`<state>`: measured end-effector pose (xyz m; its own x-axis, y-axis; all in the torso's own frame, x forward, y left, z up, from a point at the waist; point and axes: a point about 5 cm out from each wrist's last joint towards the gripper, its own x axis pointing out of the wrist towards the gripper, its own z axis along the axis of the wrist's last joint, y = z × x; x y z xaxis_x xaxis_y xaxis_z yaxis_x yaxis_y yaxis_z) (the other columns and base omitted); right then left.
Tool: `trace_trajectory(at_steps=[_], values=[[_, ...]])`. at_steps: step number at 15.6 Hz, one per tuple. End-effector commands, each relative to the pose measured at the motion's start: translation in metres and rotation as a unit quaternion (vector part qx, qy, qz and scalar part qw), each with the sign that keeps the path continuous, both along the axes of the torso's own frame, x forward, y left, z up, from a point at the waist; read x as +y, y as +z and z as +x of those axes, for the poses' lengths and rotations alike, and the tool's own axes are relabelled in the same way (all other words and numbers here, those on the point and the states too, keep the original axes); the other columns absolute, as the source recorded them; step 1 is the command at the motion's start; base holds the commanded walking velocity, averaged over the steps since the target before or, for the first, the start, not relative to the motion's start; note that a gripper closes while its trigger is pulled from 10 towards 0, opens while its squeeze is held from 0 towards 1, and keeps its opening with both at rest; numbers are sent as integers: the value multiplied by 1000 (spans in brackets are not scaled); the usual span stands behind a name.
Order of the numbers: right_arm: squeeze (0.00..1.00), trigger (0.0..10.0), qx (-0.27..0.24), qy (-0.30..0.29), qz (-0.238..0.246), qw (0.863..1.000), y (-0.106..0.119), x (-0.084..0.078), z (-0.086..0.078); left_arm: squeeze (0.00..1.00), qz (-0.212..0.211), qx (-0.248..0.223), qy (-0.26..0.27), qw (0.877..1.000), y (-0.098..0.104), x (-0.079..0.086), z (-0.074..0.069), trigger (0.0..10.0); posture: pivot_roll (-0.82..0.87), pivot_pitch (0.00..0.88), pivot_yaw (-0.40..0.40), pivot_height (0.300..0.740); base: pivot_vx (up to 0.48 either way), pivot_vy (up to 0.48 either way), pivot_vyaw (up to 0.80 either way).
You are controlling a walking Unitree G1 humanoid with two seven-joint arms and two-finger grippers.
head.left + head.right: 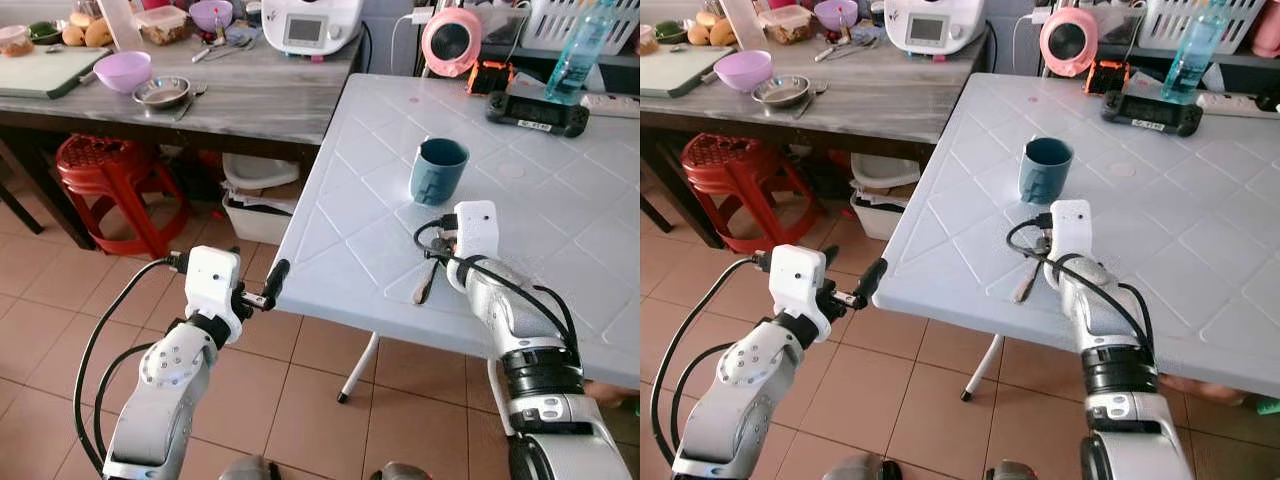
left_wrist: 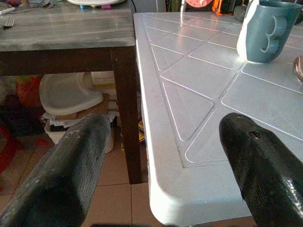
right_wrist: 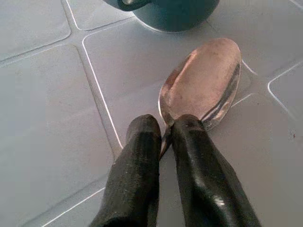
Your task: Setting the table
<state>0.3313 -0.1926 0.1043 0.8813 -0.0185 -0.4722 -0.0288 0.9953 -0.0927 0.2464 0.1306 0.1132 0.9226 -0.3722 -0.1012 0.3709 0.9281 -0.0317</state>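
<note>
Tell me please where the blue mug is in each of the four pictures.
Left eye: mug on the white table, centre-right, beyond the right gripper.
Right eye: mug, just right of centre.
Left wrist: mug, upper right corner.
Right wrist: mug, top edge, cut off.
Shared landmark: the spoon near the mug.

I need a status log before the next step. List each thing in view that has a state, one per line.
Spoon: lying on the white table, bowl towards the mug, neck pinched by the right gripper.
Teal mug: upright on the table, just beyond the spoon.
Left gripper: open, holding nothing, at the table's near corner.
Water bottle: upright, capped.
Red stool: standing under the wooden table.
</note>
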Motion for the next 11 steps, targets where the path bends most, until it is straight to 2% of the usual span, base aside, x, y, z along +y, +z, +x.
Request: trace_trajectory(at_steps=[1, 3, 4, 7, 8, 9, 11], values=[[0, 0, 65, -9, -10, 998, -28, -7, -13, 0, 7, 1, -4, 1000, 1, 0, 1, 10000, 11, 26, 61, 740, 0, 0, 0], [0, 0, 60, 2, -9, 998, -29, -6, -14, 0, 9, 1, -5, 1000, 1, 0, 2, 10000, 11, 23, 62, 740, 0, 0, 0], [0, 1725, 45, 7, -10, 999, -27, -5, -14, 0, 10, 1, -5, 1000, 1, 0, 3, 10000, 10, 21, 64, 740, 0, 0, 0], [0, 3216, 0, 12, -18, 1000, -17, -2, -10, 0, 11, 0, -6, 1000, 1, -1, 3, 10000, 10, 18, 64, 740, 0, 0, 0], [63, 10000, -40, 20, -11, 999, -7, 2, -8, 0, 12, -2, -6, 1000, 1, -1, 4, 10000, 7, 14, 65, 740, 0, 0, 0], [1000, 10000, -54, 24, -8, 998, -4, 4, -7, 0, 12, -2, -7, 1000, 1, -1, 5, 10000, 7, 12, 64, 740, 0, 0, 0], [1000, 10000, -77, 36, -7, 996, 1, 12, -9, 0, 13, -5, -7, 1000, 2, -3, 6, 10000, 5, 8, 64, 740, 0, 0, 0]])
